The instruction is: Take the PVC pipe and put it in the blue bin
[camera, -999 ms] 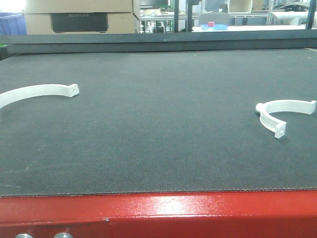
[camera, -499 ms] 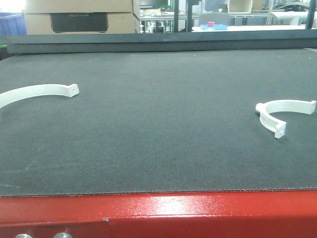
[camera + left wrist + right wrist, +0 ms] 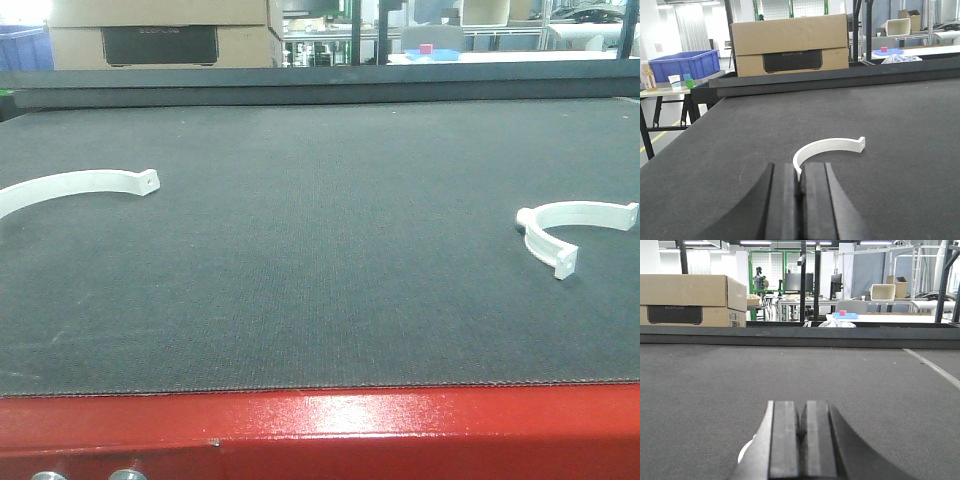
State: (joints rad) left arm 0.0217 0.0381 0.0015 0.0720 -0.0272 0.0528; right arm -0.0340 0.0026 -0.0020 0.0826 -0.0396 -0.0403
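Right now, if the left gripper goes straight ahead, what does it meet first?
Likely the near end of the white PVC clamp, just ahead of the shut left gripper; height unclear.

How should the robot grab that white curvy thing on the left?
Pinch the left clamp at the middle of its arc, coming straight down from above, with one finger inside the curve and one outside. It stands on edge as a thin band, so its wall is likely the only part narrow enough to squeeze. The left gripper is shut, so open it first.
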